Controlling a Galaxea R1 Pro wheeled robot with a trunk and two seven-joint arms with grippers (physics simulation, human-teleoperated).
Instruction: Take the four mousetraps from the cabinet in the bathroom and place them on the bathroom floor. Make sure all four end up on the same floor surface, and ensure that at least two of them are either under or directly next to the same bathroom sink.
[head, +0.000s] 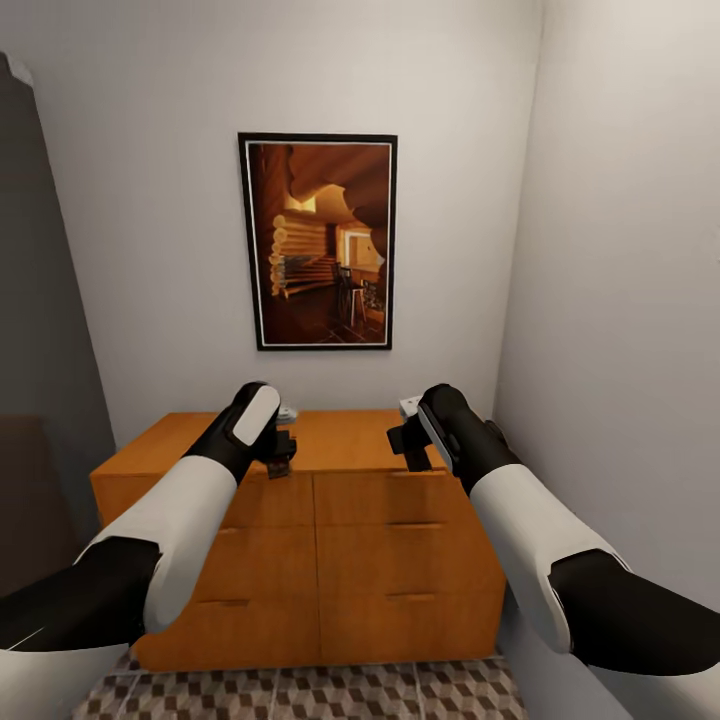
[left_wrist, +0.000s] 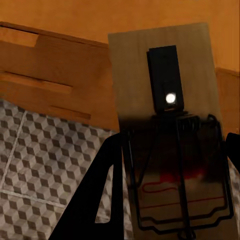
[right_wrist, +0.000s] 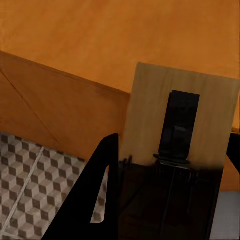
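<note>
Left gripper (head: 281, 455) pinching mousetrap (left_wrist: 170, 135), board lengthwise along fingers; right gripper (head: 408, 448) pinching second mousetrap (right_wrist: 180, 150) likewise; both arms reaching forward over cabinet (head: 340, 560) front edge.

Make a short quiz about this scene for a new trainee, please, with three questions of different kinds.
1. True or false: each gripper holds a mousetrap.
2. What hangs on the wall above the cabinet? A) mirror B) framed picture C) shelf
3. Fill in: below the cabinet lies the cube-patterned ____.

Key:
1. True: the left gripper holds the left mousetrap, the right gripper the right mousetrap.
2. B, the framed picture.
3. bathroom floor.
</note>
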